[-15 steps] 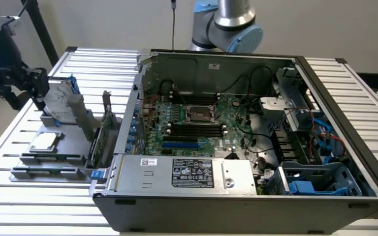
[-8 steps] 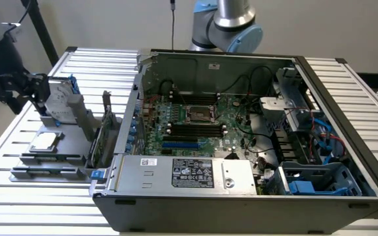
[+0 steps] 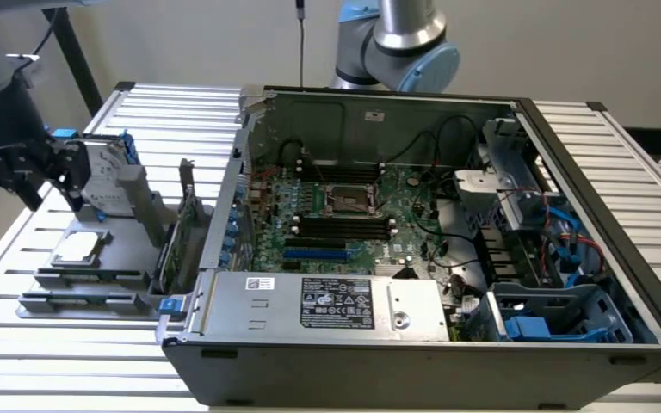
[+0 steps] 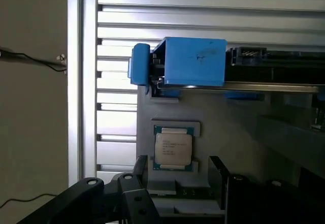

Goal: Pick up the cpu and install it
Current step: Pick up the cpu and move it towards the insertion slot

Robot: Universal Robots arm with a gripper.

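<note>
1. Position: the cpu (image 3: 80, 248) lies flat, metal lid up, in a shallow pocket of the grey fixture tray (image 3: 89, 280). On the exterior view's dial the tray sits at 9 o'clock of the open computer case (image 3: 446, 370).
2. End effector: the gripper (image 3: 52, 185) hangs at about 11 o'clock of the cpu and above it. Its fingers (image 4: 140, 169) are spread to their widest, with nothing held and nothing touched.
3. Handling (judged): the chip (image 4: 173, 149) looks light, thin and stiff. The lid is smooth and likely slippery, and the underside contacts are probably fragile.
4. Hold (judged): take it by two opposite edges of the darker rim, level, with light force. Do not press on the lid.
5. Obstacles near pickup: the upright hard drive (image 3: 107, 185) with its blue bracket (image 4: 190, 61) stands just beside the chip at 12 o'clock. An upright card (image 3: 183, 228) stands at 3 o'clock. The slatted table (image 3: 66, 361) edge is at 9 o'clock.
6. Room: open straight above the pocket.
7. Destination: the socket (image 3: 351, 200) is mid-motherboard, with black memory slots at its 12 and 6 o'clock. Tall case walls stand all round, so access looks possible from above only.
</note>
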